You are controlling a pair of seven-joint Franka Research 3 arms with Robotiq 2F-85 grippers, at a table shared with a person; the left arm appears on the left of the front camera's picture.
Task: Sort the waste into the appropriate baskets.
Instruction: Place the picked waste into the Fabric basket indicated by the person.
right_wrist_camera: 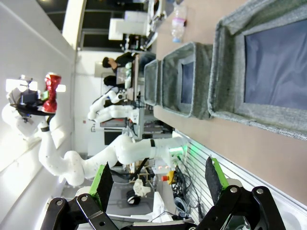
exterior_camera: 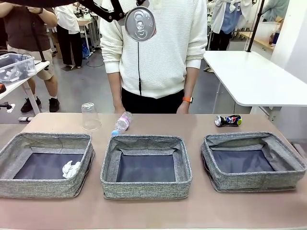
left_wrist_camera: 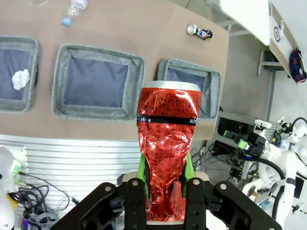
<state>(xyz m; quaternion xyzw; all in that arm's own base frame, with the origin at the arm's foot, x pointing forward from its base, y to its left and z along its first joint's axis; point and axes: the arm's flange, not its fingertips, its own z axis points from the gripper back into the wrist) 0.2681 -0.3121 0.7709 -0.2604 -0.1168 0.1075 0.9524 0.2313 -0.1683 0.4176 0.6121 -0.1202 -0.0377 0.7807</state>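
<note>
While middle basket (exterior_camera: 146, 140) sits on brown table (exterior_camera: 153, 213), white table (exterior_camera: 254, 76) stands beyond.

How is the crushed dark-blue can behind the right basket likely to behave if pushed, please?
Lying on its side, the dark-blue can would probably wobble or skid rather than roll straight, since it is dented. A crushed drink can, it is likely light. Its crumpled wall may give further when squeezed.

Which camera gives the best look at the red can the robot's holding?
The left wrist view: the crushed red can stands close up, pinched in the left gripper. The front view catches its silver end high up; the right wrist view shows it tiny and far off.
</note>
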